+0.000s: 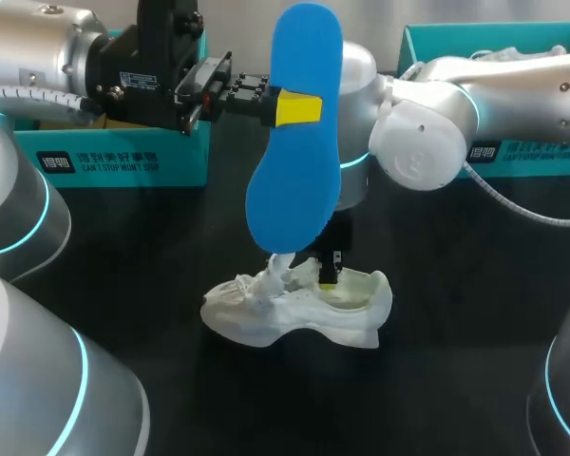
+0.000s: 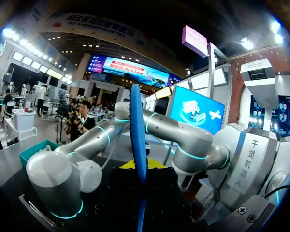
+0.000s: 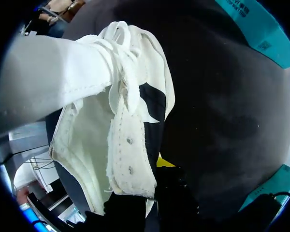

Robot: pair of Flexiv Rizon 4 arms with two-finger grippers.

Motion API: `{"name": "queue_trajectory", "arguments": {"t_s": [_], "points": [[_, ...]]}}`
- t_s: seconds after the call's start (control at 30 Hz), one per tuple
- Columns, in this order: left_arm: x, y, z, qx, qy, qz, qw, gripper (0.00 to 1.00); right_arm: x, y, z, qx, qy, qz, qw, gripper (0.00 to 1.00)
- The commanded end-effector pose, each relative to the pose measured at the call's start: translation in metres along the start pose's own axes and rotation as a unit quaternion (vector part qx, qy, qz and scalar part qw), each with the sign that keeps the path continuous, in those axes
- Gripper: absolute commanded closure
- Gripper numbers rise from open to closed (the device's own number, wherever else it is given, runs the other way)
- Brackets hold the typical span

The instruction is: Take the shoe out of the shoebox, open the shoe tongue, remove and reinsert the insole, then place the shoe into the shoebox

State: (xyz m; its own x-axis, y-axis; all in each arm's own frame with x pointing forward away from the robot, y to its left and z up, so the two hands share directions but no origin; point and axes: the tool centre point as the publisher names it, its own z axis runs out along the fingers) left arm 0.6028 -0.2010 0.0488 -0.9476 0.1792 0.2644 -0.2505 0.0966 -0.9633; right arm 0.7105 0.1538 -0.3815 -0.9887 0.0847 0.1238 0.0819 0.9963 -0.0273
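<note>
My left gripper point(image 1: 287, 106) is shut on a blue insole point(image 1: 296, 142) and holds it upright, high above the table. In the left wrist view the insole point(image 2: 137, 135) stands edge-on between the yellow tips of that gripper point(image 2: 141, 168). Below it a white shoe point(image 1: 294, 309) lies on the black table with its laces loose. My right gripper point(image 1: 329, 274) reaches down into the shoe's opening. In the right wrist view the shoe point(image 3: 111, 121) fills the space ahead, and the right gripper point(image 3: 152, 193) is shut on the eyelet edge of its upper.
One teal shoebox point(image 1: 123, 161) stands at the back left, under my left arm. A second teal box point(image 1: 499, 43) stands at the back right, behind my right arm. Bare black table point(image 1: 456, 313) lies around the shoe.
</note>
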Motion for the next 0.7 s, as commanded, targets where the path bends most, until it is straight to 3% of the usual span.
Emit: {"name": "queue_trajectory", "arguments": {"t_s": [0.03, 0.43, 0.7], "points": [[-0.001, 0.0, 0.001, 0.0, 0.001, 0.0, 1.0, 1.0, 0.004, -0.002, -0.008, -0.004, 0.001, 0.007, 1.0, 1.0], [-0.001, 0.0, 0.001, 0.0, 0.001, 0.0, 1.0, 1.0, 0.011, -0.006, -0.029, -0.012, 0.013, 0.078, 0.997, 1.0], [-0.001, 0.0, 0.001, 0.0, 0.001, 0.0, 1.0, 1.0, 0.019, -0.004, -0.04, -0.042, -0.002, 0.181, 0.983, 1.0]]}}
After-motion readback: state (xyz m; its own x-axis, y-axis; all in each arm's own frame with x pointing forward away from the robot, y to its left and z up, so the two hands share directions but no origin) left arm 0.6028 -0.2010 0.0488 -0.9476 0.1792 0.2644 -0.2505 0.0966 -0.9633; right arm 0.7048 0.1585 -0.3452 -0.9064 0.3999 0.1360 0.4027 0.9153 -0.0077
